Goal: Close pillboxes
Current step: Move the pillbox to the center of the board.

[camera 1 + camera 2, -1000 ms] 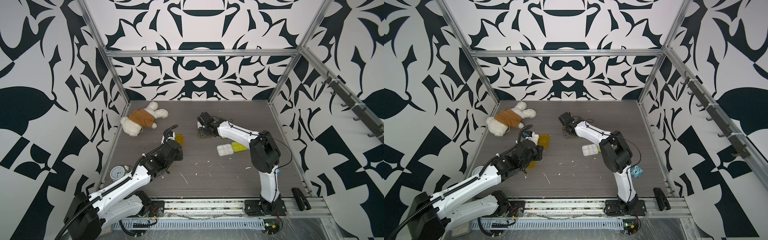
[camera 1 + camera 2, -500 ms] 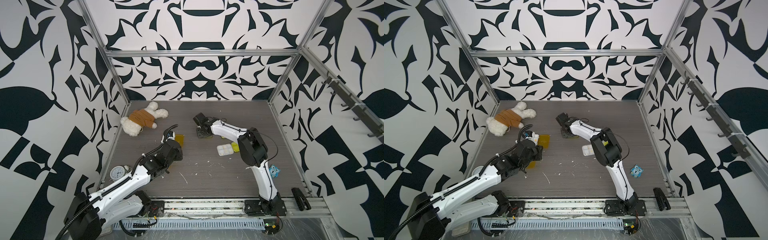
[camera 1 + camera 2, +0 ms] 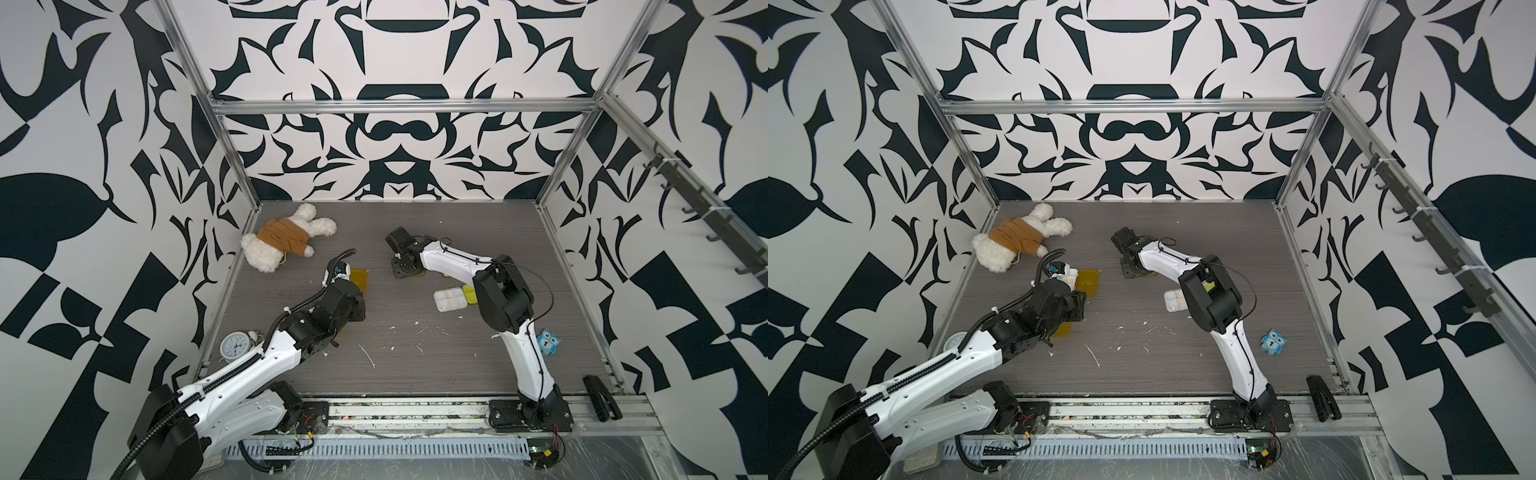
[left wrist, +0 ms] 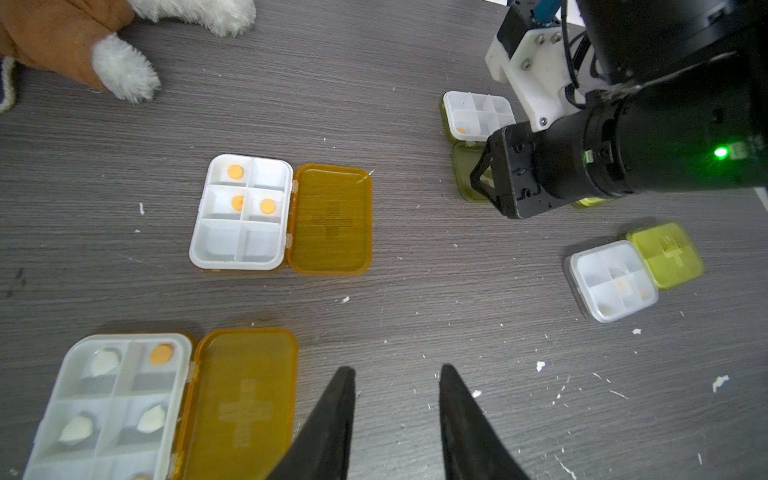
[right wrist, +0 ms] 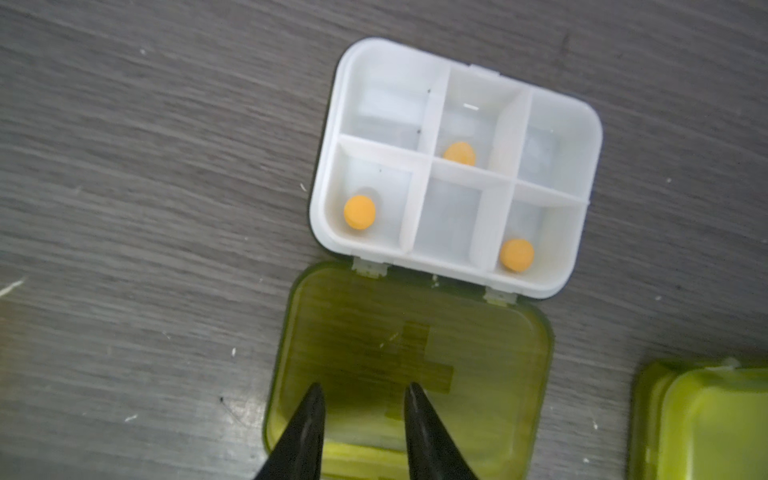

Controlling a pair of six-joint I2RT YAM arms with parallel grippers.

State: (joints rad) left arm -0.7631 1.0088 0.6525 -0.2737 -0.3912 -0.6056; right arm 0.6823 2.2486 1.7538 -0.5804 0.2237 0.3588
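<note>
In the left wrist view two amber pillboxes lie open: one tray [image 4: 241, 212] with its lid [image 4: 330, 218] flat beside it, and a nearer tray [image 4: 108, 407] with lid [image 4: 245, 399]. My left gripper [image 4: 397, 370] hovers open over bare table just beside the nearer amber lid. A yellow-green pillbox [image 5: 457, 166] lies open with three orange pills in it. Its lid [image 5: 411, 361] is flat, and my right gripper [image 5: 365, 386] stands open just above it, holding nothing. A second yellow-green pillbox lies open with its lid beside it; another yellow-green one [image 5: 706, 424] lies near my right gripper.
A plush bear [image 3: 286, 241] lies at the back left. A round clock [image 3: 235, 345] stands at the left edge and a blue owl toy [image 3: 548, 343] at the front right. White crumbs litter the dark table [image 3: 415, 365]. Patterned walls enclose three sides.
The right arm's elbow swung left, uncovering the owl toy, and its gripper shifted slightly left and back with the jaws a little narrower. The left arm has not moved.
</note>
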